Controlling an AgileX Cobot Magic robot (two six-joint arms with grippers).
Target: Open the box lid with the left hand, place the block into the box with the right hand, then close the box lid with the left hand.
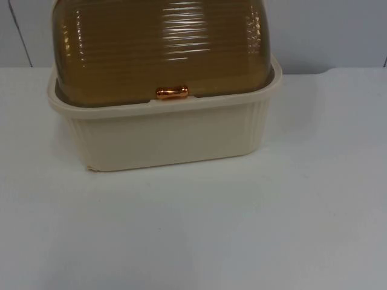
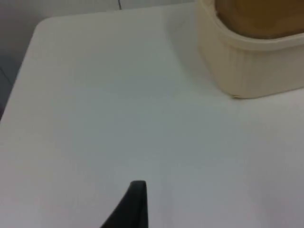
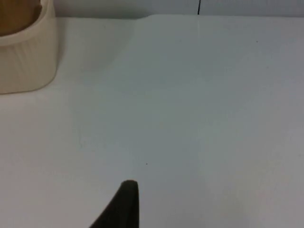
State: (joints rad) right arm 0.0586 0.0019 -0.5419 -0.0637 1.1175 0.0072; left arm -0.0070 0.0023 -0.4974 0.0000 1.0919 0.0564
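Observation:
A cream ribbed box (image 1: 163,136) stands at the back middle of the table. Its amber see-through roll lid (image 1: 160,48) is down over the opening, and a copper handle (image 1: 172,92) rests on the front rim. My left gripper (image 2: 135,206) hovers over bare table to the left of the box (image 2: 247,66), well apart from it. My right gripper (image 3: 124,206) hovers over bare table to the right of the box (image 3: 23,61), also apart. Both arms are moving.
The white table top (image 1: 199,229) stretches wide in front of the box and on both sides. The grey partition wall (image 1: 326,30) rises right behind the box. The table's left edge (image 2: 19,80) lies near the left gripper.

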